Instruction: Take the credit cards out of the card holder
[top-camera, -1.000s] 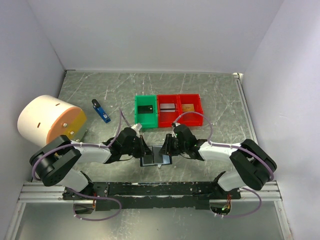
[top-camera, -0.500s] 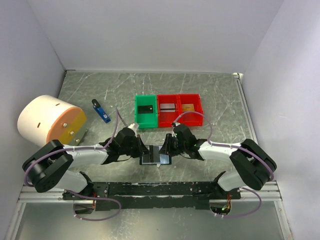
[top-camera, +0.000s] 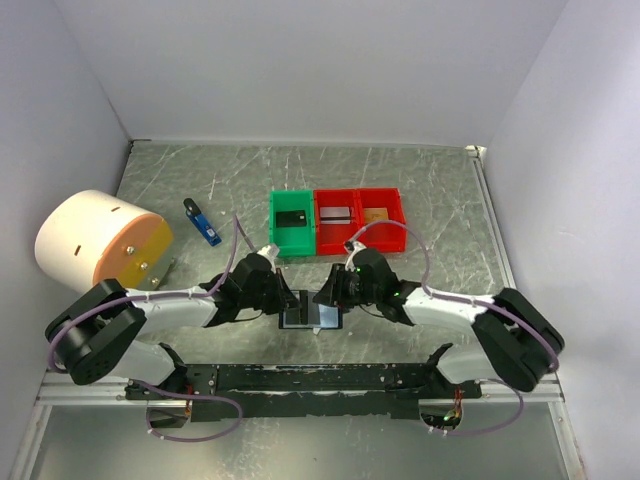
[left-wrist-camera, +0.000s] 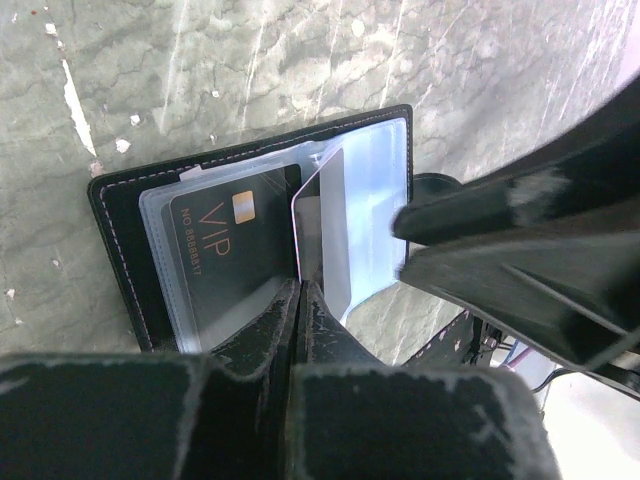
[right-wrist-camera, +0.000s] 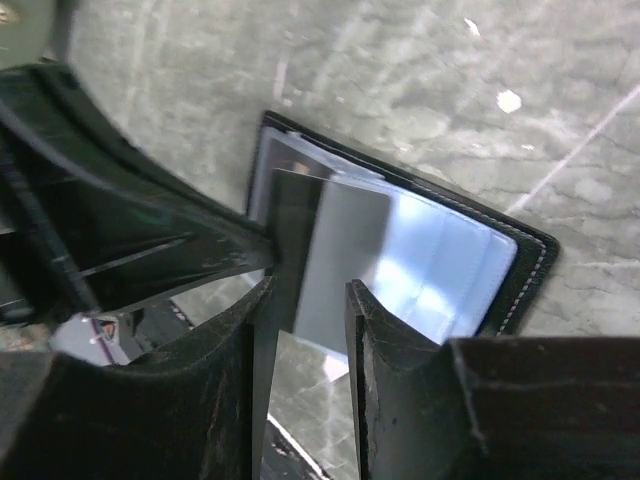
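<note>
While one card holder (top-camera: 311, 318) lies open, three bins (top-camera: 274, 222) hold three cards (top-camera: 292, 219).

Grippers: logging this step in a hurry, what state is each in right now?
Left gripper: shut, tips at the card holder's clear sleeve edge.
Right gripper: open, fingers apart at the raised grey card.
</note>
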